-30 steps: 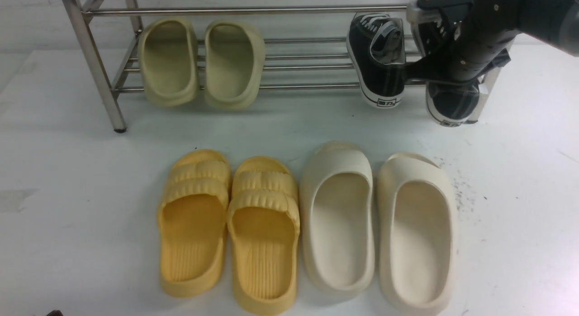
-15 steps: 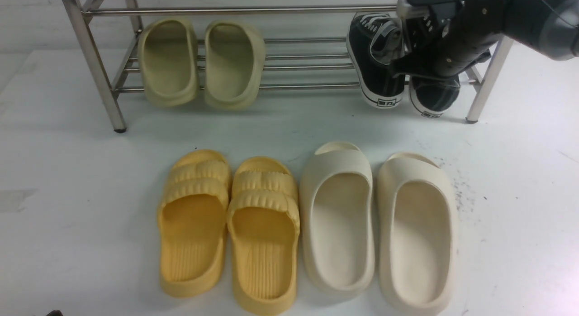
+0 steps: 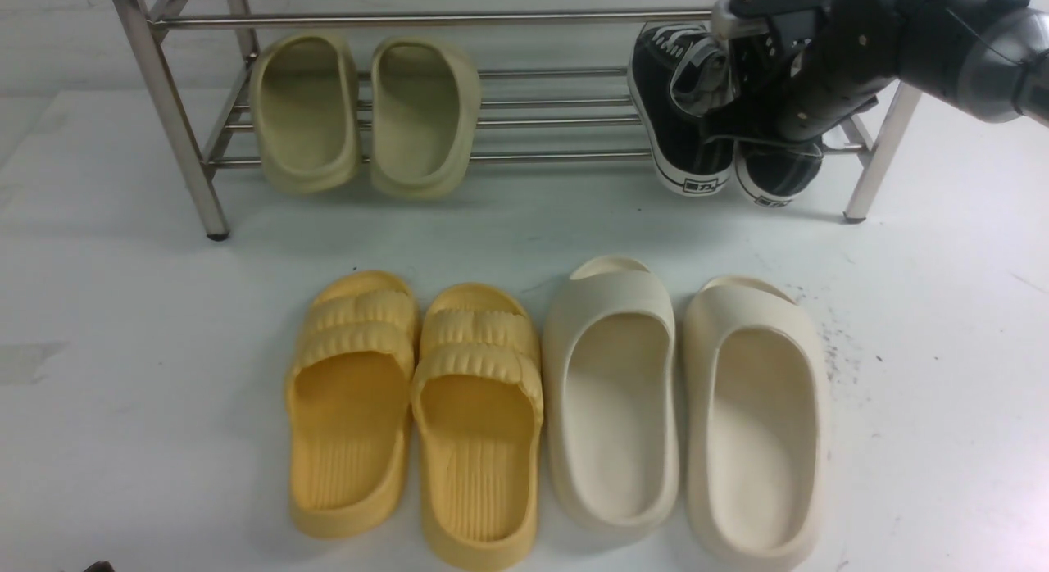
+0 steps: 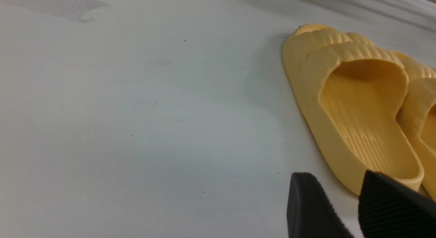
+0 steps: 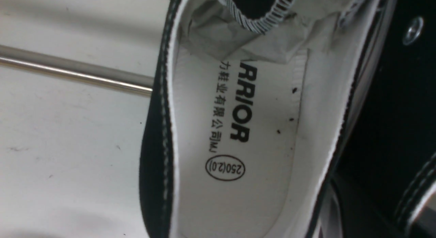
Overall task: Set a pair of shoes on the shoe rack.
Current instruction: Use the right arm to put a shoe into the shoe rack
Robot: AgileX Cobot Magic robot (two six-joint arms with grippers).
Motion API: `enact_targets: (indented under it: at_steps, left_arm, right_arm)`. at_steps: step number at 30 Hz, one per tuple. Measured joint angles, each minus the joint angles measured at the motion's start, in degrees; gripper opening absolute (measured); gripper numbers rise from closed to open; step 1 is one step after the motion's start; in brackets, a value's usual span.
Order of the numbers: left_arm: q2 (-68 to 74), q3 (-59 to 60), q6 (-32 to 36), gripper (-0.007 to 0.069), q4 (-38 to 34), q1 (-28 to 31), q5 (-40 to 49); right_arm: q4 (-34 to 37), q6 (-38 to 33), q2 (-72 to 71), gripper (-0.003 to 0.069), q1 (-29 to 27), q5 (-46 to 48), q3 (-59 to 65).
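Note:
The steel shoe rack (image 3: 557, 19) stands at the back. One black sneaker (image 3: 684, 105) rests on its lower tier at the right, heel toward me. My right gripper (image 3: 778, 105) is shut on the second black sneaker (image 3: 778, 174) and holds it on the same tier, just right of the first. In the right wrist view the first sneaker's white insole (image 5: 238, 129) fills the middle, the held sneaker (image 5: 391, 112) is a dark mass beside it, and the jaws are hidden. My left gripper (image 4: 340, 204) is open and empty, low over the floor beside a yellow slipper (image 4: 357, 105).
A pair of olive slides (image 3: 365, 113) sits on the rack's lower tier at the left. The yellow ribbed slippers (image 3: 414, 408) and the cream foam slides (image 3: 684, 408) lie side by side on the white floor in front. The rack's right front leg (image 3: 877, 154) stands beside the held sneaker.
My right gripper has shifted the second sneaker slightly left and back on the lower tier, closer to the first sneaker. The left arm has not moved.

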Motion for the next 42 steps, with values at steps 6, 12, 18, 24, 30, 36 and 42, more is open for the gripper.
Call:
enact_targets:
  at_steps: [6, 12, 18, 24, 30, 36, 42]
  left_arm:
    - [0.0, 0.0, 0.0, 0.0238, 0.0, 0.0, 0.0]
    - [0.0, 0.0, 0.0, 0.0238, 0.0, 0.0, 0.0]
    - [0.0, 0.0, 0.0, 0.0238, 0.0, 0.0, 0.0]
    - [0.0, 0.0, 0.0, 0.0238, 0.0, 0.0, 0.0]
    - [0.0, 0.0, 0.0, 0.0238, 0.0, 0.0, 0.0]
    - [0.0, 0.0, 0.0, 0.0238, 0.0, 0.0, 0.0]
    - [0.0, 0.0, 0.0, 0.0238, 0.0, 0.0, 0.0]
  right_arm:
    - [0.0, 0.0, 0.8, 0.0032, 0.0, -1.2, -0.8]
    - [-0.4, 0.0, 1.3, 0.0036, 0.1, -2.1, -0.8]
    - [-0.9, 0.0, 1.3, 0.0041, 0.1, -2.1, -0.9]
    - [-2.0, 0.0, 1.3, 0.0062, 0.1, -3.1, -0.9]
    - [-3.4, -0.1, 1.2, 0.0171, 0.1, -5.8, -1.6]
    - [-3.4, -0.1, 0.8, 0.0306, 0.1, -5.3, -1.8]
    - [-1.8, -0.2, -2.1, 0.0388, 0.1, -2.0, -1.8]
